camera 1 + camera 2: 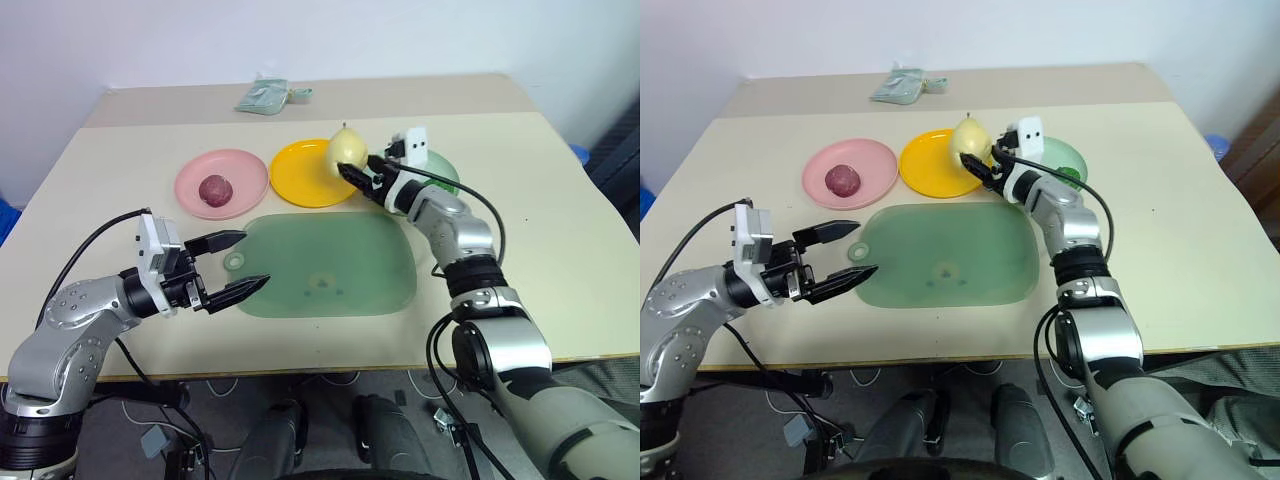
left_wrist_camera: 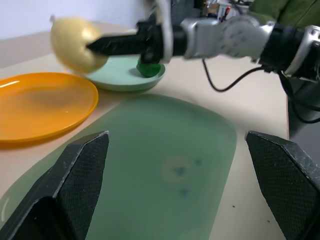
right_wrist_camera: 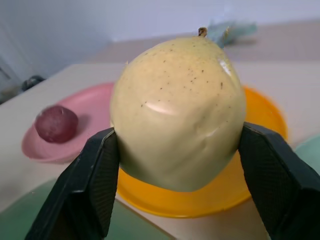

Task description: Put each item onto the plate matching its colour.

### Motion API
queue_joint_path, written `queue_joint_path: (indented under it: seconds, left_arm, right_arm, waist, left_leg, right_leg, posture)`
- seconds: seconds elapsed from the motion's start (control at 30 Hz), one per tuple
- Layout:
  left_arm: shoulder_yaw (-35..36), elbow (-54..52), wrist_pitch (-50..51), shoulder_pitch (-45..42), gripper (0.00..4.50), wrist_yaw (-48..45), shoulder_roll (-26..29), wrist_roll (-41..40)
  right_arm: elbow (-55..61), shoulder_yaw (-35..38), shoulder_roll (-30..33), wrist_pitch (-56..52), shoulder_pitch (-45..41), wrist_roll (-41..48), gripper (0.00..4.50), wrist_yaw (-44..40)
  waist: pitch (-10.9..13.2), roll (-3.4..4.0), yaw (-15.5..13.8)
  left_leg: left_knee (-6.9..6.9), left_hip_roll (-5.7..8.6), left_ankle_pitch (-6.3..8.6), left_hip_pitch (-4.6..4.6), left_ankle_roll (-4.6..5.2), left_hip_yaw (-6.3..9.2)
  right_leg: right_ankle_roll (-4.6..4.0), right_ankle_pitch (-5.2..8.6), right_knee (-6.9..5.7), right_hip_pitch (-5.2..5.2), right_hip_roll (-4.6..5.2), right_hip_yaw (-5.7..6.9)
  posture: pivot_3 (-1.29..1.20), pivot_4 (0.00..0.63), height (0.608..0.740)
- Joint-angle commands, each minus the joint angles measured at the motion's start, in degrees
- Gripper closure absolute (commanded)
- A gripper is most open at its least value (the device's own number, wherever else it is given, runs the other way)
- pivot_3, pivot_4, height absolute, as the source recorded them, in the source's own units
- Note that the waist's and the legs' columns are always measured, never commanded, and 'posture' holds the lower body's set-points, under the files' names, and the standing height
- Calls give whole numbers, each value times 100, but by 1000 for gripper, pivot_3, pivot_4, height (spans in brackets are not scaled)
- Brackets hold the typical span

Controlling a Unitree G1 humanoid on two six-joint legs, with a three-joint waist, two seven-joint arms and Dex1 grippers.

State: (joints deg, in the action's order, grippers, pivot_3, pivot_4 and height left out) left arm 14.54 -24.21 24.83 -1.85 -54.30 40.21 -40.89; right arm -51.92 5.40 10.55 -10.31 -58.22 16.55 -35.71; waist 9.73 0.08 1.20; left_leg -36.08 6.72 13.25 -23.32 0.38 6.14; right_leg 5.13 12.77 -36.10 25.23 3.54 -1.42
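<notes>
Overhead, head views: cutting mat bare mid-table, left gripper wide apart w/ nothing at its 9 o'clock; right wrist view: right gripper clamped on pear above yellow plate, maroon ball on pink plate at 9 o'clock.

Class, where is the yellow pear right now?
The pear is held between the right gripper's fingers, over the yellow plate's right edge, beside the mint green plate.
</notes>
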Motion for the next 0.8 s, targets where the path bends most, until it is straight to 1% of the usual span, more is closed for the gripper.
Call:
queue_joint_path:
  seconds: [0.03, 0.07, 0.23, 0.3, 0.4, 0.43, 0.53, 0.6, 0.7, 0.8]
  left_arm:
    - [417, -430, -25, 264, 0, 186, 28, -155]
    - [496, -533, -22, 390, 0, 256, 22, -168]
    - [618, -785, -72, 685, 0, 534, -20, -122]
    - [559, -758, -208, 672, 0, 698, -98, 73]
    - [421, -645, -322, 565, 0, 945, -196, 372]
    - [355, -576, -330, 487, 0, 1051, -229, 497]
    - [-24, -309, -502, 181, 0, 1453, -341, 1193]
    - [-248, -148, -497, 17, 0, 1649, -376, 1515]
    - [-404, 21, -604, -138, 0, 1634, -500, 1600]
    - [-530, 184, -712, -229, 0, 1591, -588, 1720]
  right_arm:
    - [-746, 71, -168, 652, -526, -128, 162, -178]
    - [-936, 97, -224, 774, -614, -147, 70, -218]
    - [-1380, 261, -309, 1171, -860, -179, 70, -278]
    - [-1249, 284, -222, 1206, -806, -162, 70, -451]
    - [-748, 266, -35, 1109, -568, -133, 70, -785]
    - [-315, 193, 69, 1021, -347, -141, 70, -925]
    - [2263, -84, 633, 30, 916, 29, 70, -1282]
    - [3849, -178, 1054, -679, 1741, 120, 70, -1252]
    - [5536, -115, 1668, -1558, 2763, 277, 70, -1124]
    - [6813, 290, 2214, -2247, 3822, 532, 70, -966]
  waist:
    - [0, 0, 10]
    - [0, 0, 19]
    - [0, 1, -33]
    - [0, 0, -49]
    - [0, 1, -38]
    - [0, 0, -56]
    - [-1, 0, -101]
    - [-2, 1, -176]
    - [0, 3, -141]
    - [-2, 3, -162]
  left_leg:
    - [0, 0, 0, 0, 0, 0]
    - [1, 0, 1, 0, 1, 0]
    - [-1, -1, 3, 1, 5, 1]
    - [-5, 0, 5, 1, 8, 2]
    - [-5, 1, 6, 1, 10, 2]
    - [-4, 0, 6, 1, 9, 2]
    - [-6, 1, 6, -1, 10, 9]
    - [-7, 3, 9, -2, 15, 9]
    - [-7, 2, 13, -2, 21, -1]
    - [-6, -7, 12, 0, 18, 0]
  right_leg:
    - [0, 0, 0, 1, 0, 0]
    - [0, 0, -1, 1, -1, -1]
    - [0, 0, -1, 0, -2, 0]
    - [-1, -1, -1, -4, -2, 2]
    - [-1, -1, -1, -4, -2, 2]
    - [-1, -1, -2, -3, -2, 2]
    - [-1, -1, -1, -7, -1, 8]
    - [-1, -1, 0, -7, 2, 8]
    - [0, -2, -3, 1, 2, -2]
    - [-1, -1, -5, -1, -3, 1]
  posture:
    - [0, 150, 740]
    - [0, 150, 740]
    - [0, 150, 740]
    - [0, 150, 740]
    - [0, 150, 740]
    - [0, 150, 740]
    - [0, 150, 740]
    - [0, 150, 740]
    - [0, 150, 740]
    - [0, 150, 740]
